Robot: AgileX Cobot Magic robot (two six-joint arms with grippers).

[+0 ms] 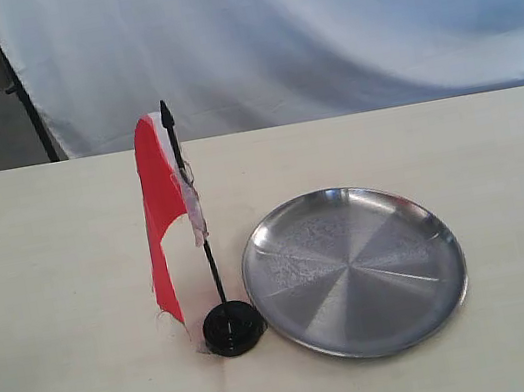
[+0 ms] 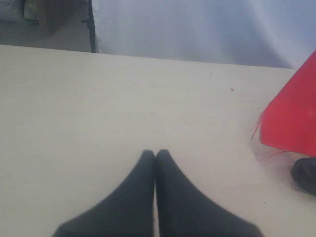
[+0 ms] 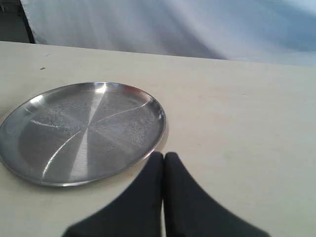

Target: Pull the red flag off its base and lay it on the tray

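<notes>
The red flag [image 1: 162, 214] stands upright on its thin black stick, which is set in the small round black base [image 1: 233, 327] on the pale table. The silver tray [image 1: 364, 315] lies just right of the base, with nothing in it. Neither gripper appears in the exterior view. In the left wrist view my left gripper [image 2: 156, 154] is shut with nothing in it, above bare table, while the red flag [image 2: 291, 118] and the base [image 2: 305, 174] sit off at the frame's edge. My right gripper [image 3: 164, 156] is shut and holds nothing, just off the rim of the tray [image 3: 148, 106].
A white cloth backdrop [image 1: 293, 28] hangs behind the table's far edge, and a black stand leg [image 1: 28, 105] is at the back left. The table [image 1: 51, 324] is bare left of the flag and right of the tray.
</notes>
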